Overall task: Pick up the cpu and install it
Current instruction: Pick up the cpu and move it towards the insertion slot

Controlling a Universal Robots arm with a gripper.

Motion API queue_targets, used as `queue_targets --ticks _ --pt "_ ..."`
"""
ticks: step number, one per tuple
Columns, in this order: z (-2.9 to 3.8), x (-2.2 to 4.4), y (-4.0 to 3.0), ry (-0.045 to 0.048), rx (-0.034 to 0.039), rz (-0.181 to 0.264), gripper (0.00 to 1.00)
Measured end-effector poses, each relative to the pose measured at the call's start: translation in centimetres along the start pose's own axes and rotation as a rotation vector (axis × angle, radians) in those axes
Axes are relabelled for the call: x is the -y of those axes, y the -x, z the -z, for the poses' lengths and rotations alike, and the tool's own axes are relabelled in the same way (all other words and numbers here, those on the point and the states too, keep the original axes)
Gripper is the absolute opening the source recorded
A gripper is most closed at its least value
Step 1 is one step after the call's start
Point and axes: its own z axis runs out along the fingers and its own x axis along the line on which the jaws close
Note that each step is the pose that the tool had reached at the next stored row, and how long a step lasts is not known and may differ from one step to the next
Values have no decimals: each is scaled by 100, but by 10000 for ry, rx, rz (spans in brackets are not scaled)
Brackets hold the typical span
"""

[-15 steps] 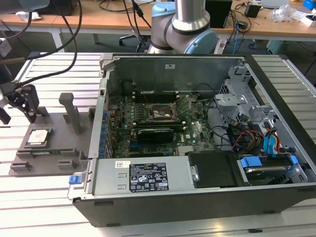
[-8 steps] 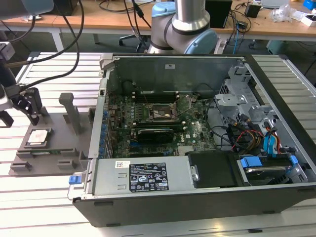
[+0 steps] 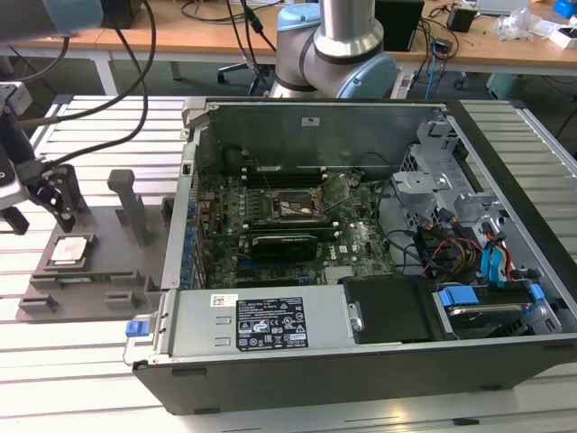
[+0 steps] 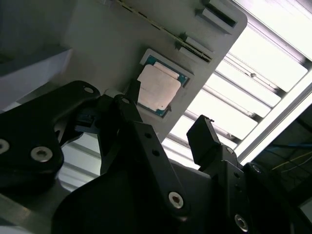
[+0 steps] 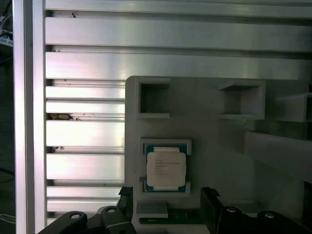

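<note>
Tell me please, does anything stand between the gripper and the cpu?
Nothing visible does. In the first wrist view the cpu lies uncovered in its pocket on the grey fixture, and the open gripper hangs close by, with free space between.

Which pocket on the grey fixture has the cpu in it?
The pocket nearest the open hand holds the cpu; the two square pockets farther off sit empty.

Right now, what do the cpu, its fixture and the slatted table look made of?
The cpu: seemingly a metal lid, matte silvery-grey, on a teal-edged board. The fixture: probably plastic, uniform matte grey with square pockets. The slatted table: likely aluminium, given its bright streaky reflections.
</note>
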Motion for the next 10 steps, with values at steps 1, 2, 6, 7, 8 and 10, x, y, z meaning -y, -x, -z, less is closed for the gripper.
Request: queue_targets --ticks 1,2,6,7,8,10 --pt "-5 0 1 -1 0 2 66" --pt "-10 0 1 -1 0 4 66" --pt "-33 -1 7 -6 0 16 66" --pt "-37 -1 8 -7 1 18 66" --pt "-41 -2 9 -7 1 20 66" --pt "-51 -2 11 -9 2 25 66"
